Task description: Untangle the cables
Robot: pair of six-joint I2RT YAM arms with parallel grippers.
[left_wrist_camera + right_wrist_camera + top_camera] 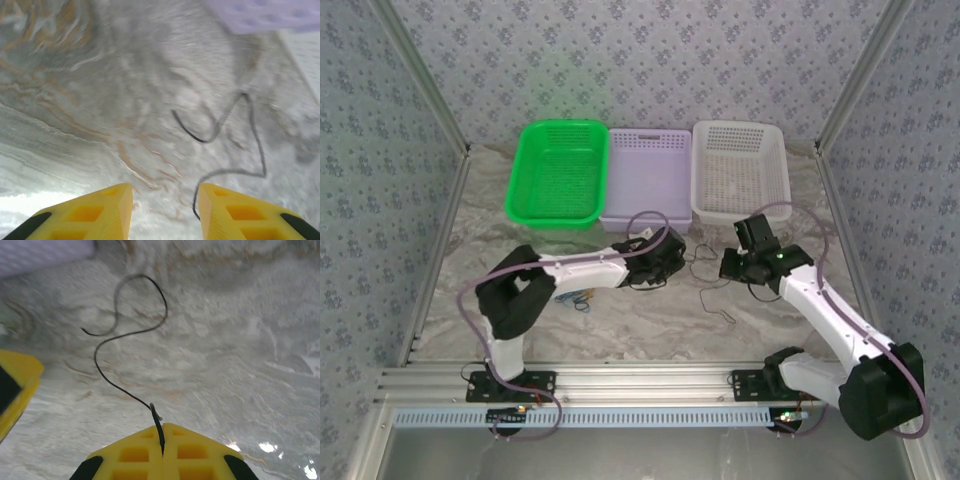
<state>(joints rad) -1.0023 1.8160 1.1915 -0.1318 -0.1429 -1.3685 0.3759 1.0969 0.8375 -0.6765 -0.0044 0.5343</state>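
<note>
The table (620,330) is pale marbled stone, closed in by walls of small-flowered wallpaper. Three baskets stand in a row at its far edge: one green basket (558,172), one lilac basket (645,180) and one white basket (740,170), rims touching.

Just in front of the white basket, a thin black cable (156,417) lies on the bare stone between the two arms' heads. In the right wrist view it leaves the fingertips and runs away toward the lilac basket in an S-shaped wander. It ends in a loop whose loose tip curls back short of the basket's wall.

The right gripper (162,440) is pinched tight on the near end of this cable. The left gripper (165,200), in front of the lilac basket, stands partly open with nothing between its yellow fingers (100,210). The black cable passes just beside the inner edge of one finger; I cannot tell if it touches.

Further from the lilac basket, toward the near left, a small tangle of blue and yellow-olive cables (578,298) lies just beside the left arm. It is too small to count its strands.
</note>
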